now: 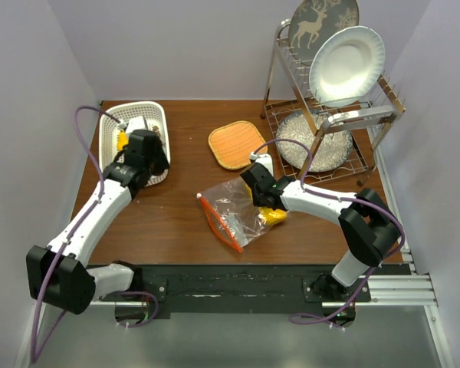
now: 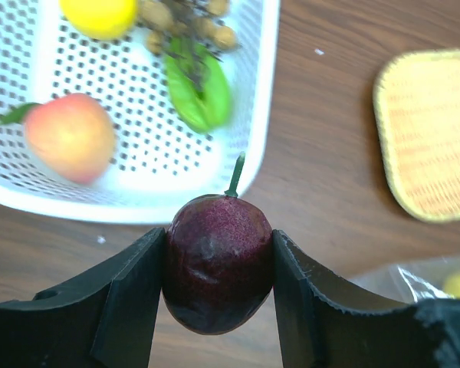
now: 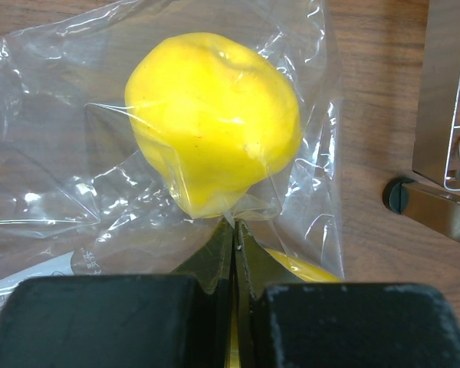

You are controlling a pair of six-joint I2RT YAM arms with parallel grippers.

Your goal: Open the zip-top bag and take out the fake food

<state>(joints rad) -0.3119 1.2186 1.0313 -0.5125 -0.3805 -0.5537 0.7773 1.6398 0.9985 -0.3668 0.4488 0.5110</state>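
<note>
The clear zip-top bag (image 1: 231, 208) lies on the table, its orange-red zipper strip (image 1: 217, 221) toward the left. My right gripper (image 3: 234, 225) is shut on a fold of the bag's plastic, right beside a yellow fruit (image 3: 215, 123) inside the bag. A second yellow piece (image 3: 307, 268) lies under the fingers. My left gripper (image 2: 218, 268) is shut on a small dark purple plum (image 2: 218, 261), held just outside the white basket's rim (image 2: 262, 100). The basket holds a peach (image 2: 69, 136), a green piece (image 2: 199, 92), a yellow lemon (image 2: 100, 14) and a brown cluster (image 2: 180, 19).
The square woven orange mat (image 1: 236, 143) lies behind the bag. A metal dish rack (image 1: 368, 123) at the back right holds a white plate (image 1: 346, 65), a deer plate (image 1: 322, 19) and a glass dish (image 1: 314, 142). The white basket (image 1: 111, 138) sits at the back left.
</note>
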